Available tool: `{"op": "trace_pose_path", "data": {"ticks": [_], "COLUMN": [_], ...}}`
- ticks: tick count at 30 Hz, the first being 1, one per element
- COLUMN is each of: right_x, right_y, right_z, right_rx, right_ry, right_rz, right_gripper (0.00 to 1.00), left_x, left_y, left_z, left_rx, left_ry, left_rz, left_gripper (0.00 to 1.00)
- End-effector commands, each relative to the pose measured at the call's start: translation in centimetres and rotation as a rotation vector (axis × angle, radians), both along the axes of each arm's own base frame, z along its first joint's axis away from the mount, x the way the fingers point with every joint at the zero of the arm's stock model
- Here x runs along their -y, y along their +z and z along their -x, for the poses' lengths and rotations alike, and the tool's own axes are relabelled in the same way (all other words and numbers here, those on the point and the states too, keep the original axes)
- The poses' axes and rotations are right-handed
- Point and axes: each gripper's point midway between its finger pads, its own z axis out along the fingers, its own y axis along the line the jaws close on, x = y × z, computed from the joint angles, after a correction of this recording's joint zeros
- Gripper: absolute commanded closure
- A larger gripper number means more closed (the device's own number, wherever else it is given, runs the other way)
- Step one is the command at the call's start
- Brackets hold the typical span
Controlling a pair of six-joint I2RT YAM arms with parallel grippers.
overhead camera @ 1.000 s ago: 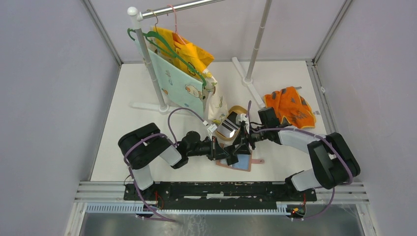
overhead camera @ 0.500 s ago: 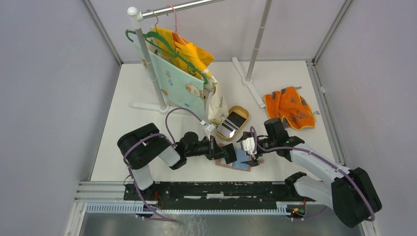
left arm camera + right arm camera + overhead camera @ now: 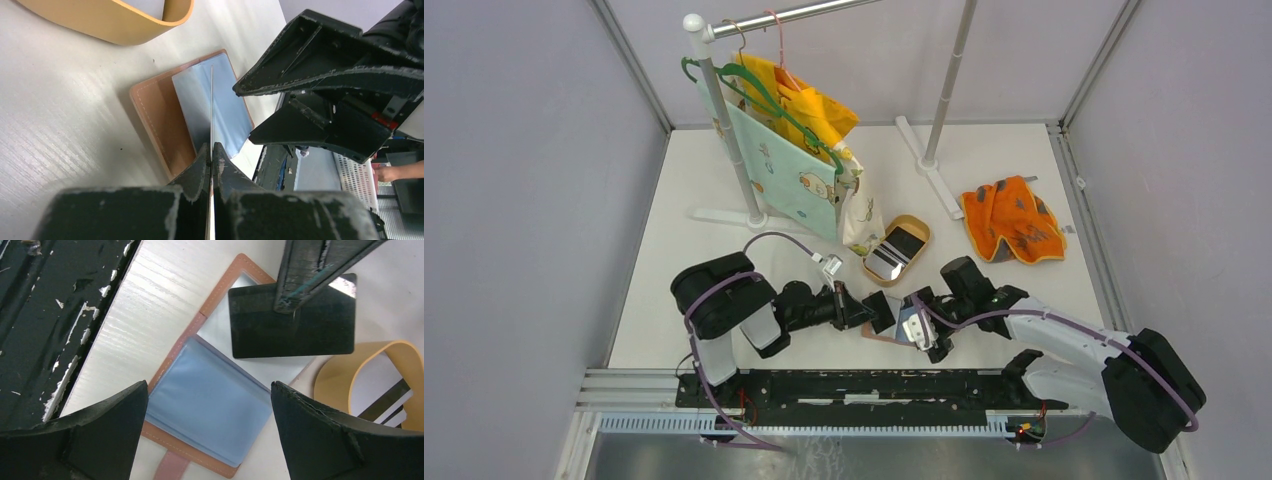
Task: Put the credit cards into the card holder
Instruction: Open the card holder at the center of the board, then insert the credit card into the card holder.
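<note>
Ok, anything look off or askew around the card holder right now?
Nothing looks spilled or damaged. The card holder lies open on the table. The left gripper pinches a dark card on edge over it, not yet slotted into a pocket. The right gripper hangs open above the holder.

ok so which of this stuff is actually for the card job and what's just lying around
Job: black plastic card in left end effector; open reddish-brown leather card holder; striped cards in tan oval dish.
Lying about: orange patterned cloth; pale-green hanging garment; yellow hanging garment.
</note>
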Motion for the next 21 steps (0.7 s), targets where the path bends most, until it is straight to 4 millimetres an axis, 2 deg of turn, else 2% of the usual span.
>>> {"op": "trace_pose_path", "data": {"ticks": [1, 6, 14, 17, 21], "right_x": [0.5, 1.7, 2.5, 2.4, 0.9], "right_y": [-0.8, -1.3, -0.2, -0.2, 1.1], "right_z": [-0.5, -2.0, -5.4, -5.3, -4.0], "right_rx": [0.060, 0.127, 0.241, 0.232, 0.145], "right_ry": [0.004, -0.054, -0.212, -0.207, -0.166], "right_rz": [0.067, 0.139, 0.163, 0.158, 0.074], "right_gripper": [0.02, 0.02, 0.06, 0.07, 0.07], "left_x": [0.1, -0.2, 0.3, 0.6, 1.0], "left_y": [2.6, 2.4, 2.2, 2.0, 1.7], "left_z": [-0.9, -1.1, -0.5, -0.2, -0.1], "left_rx": [0.041, 0.054, 0.027, 0.000, -0.024], "left_ry": [0.050, 0.061, 0.020, 0.030, 0.068], "left_rz": [0.103, 0.064, 0.004, 0.006, 0.003], "left_gripper": [0.98, 0.98, 0.98, 0.98, 0.98]}}
